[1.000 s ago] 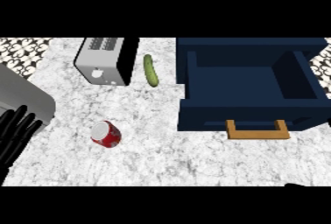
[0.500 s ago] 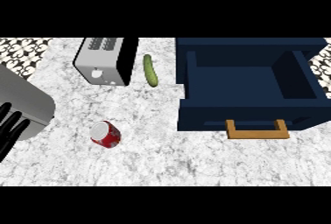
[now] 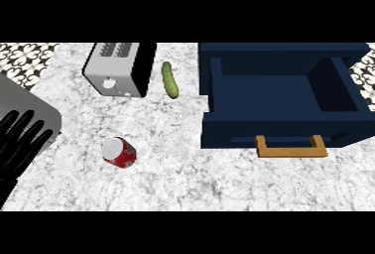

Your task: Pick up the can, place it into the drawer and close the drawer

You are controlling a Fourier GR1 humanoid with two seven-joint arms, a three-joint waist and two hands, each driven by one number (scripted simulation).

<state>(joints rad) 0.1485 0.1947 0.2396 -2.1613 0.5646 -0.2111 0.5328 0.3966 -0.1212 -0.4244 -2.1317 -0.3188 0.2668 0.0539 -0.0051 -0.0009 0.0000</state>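
Observation:
A red can (image 3: 119, 152) with a pale top stands upright on the marble counter, left of centre. The dark blue drawer (image 3: 282, 134) stands pulled open at the right, its inside bare, with a wooden handle (image 3: 290, 147) on its front. My left hand (image 3: 21, 144) shows at the left edge, fingers straight and spread, pointing up; it is apart from the can, to the can's left. My right hand does not show.
A silver toaster (image 3: 117, 69) stands at the back left. A green cucumber (image 3: 170, 79) lies beside it, between toaster and drawer. A grey object (image 3: 26, 106) sits at the far left edge behind my left hand.
My left hand has risen a little at the left edge. The dark tip seen at the lower right edge one second ago is gone. The can and the drawer have not moved.

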